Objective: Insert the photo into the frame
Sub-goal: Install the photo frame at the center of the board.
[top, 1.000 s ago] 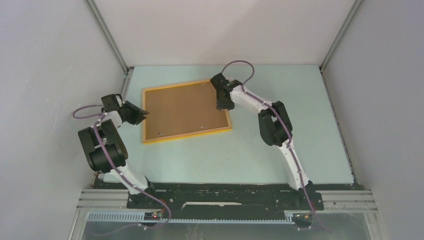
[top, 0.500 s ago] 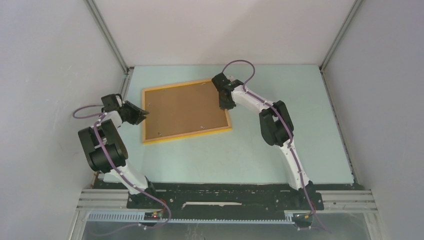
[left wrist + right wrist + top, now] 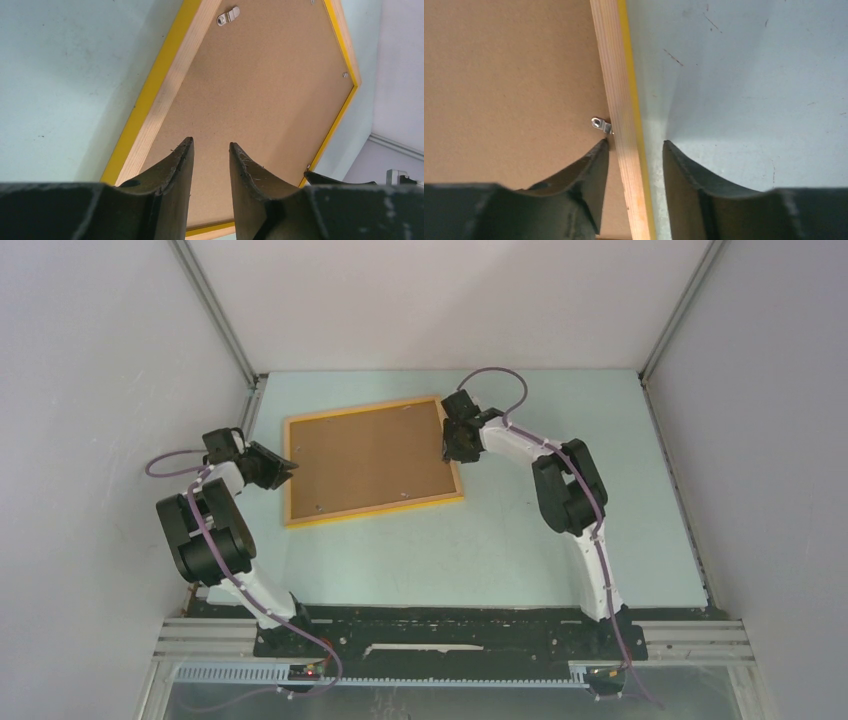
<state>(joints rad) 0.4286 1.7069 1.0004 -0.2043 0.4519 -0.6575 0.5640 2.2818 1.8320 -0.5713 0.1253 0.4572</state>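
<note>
The frame [image 3: 375,509] lies face down on the pale table, its yellow-orange rim [image 3: 150,100] around a brown backing board [image 3: 365,455]. The photo is hidden. My left gripper [image 3: 290,468] sits at the frame's left edge, open; in its wrist view the left gripper [image 3: 211,142] points over the backing board [image 3: 265,90] with nothing between its fingers. My right gripper [image 3: 455,452] is at the frame's right side. In the right wrist view the right gripper [image 3: 635,142] is open and straddles the rim [image 3: 616,75], one finger over the backing board [image 3: 509,75], the other over the table.
A small metal tab [image 3: 601,124] sits on the board against the rim, just ahead of my right gripper's left finger. Another tab [image 3: 227,16] shows by the far rim. Grey walls and metal posts [image 3: 215,315] bound the pale green table [image 3: 560,440].
My right gripper has barely moved, staying at the frame's right rim. The left arm and the frame have not moved.
</note>
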